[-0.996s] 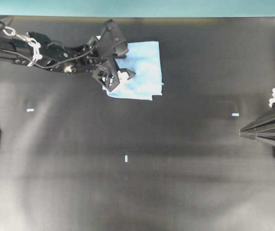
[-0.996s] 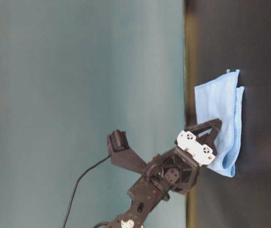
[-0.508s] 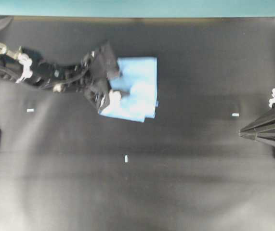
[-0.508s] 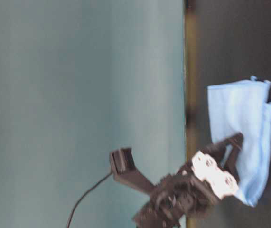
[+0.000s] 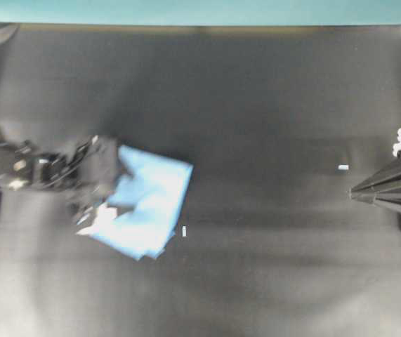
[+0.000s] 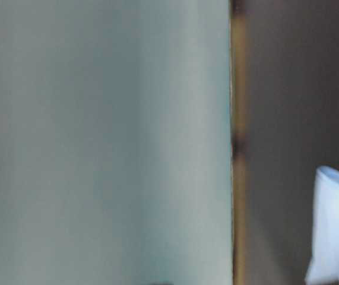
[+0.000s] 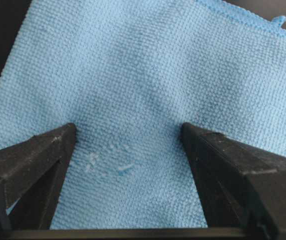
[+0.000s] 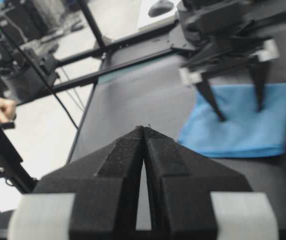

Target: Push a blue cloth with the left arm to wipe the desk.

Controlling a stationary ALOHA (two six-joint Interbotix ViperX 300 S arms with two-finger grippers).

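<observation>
Left gripper (image 7: 125, 132) has its jaws spread wide, tips planted on the blue cloth (image 7: 148, 85), which runs ahead of them across the worktop (image 5: 270, 105); right gripper (image 8: 144, 131) sits pinched closed, well away.

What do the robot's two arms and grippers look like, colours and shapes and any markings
Both are matte black. The left gripper has two slim, pointed black fingers with a rough, scuffed grain, hanging from white blocks on a black bar. The left arm is slim and jointed, with small white spots, though blurred. The right gripper is a black wedge of two flat-faced fingers with white blocks at their base.
</observation>
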